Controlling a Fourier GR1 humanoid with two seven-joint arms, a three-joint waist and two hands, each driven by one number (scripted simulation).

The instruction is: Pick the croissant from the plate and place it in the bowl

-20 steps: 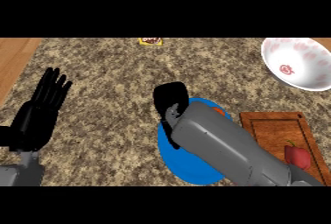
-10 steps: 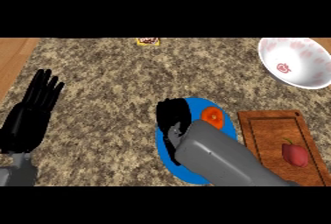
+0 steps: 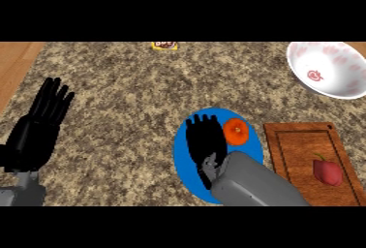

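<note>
Orange croissant (image 3: 235, 131) just right of the open, empty right robot hand (image 3: 205, 143) on the blue plate (image 3: 187, 164): needed shifting right, then curling round.

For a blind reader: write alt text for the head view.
The right hand lies open over a blue plate, beside an orange croissant. A white bowl sits far right, a red item on a wooden board; the left hand rests open at left.

Orange croissant (image 3: 236, 131) on blue plate (image 3: 187, 145), right part, white red-patterned bowl (image 3: 327, 69) well apart, far right.
</note>
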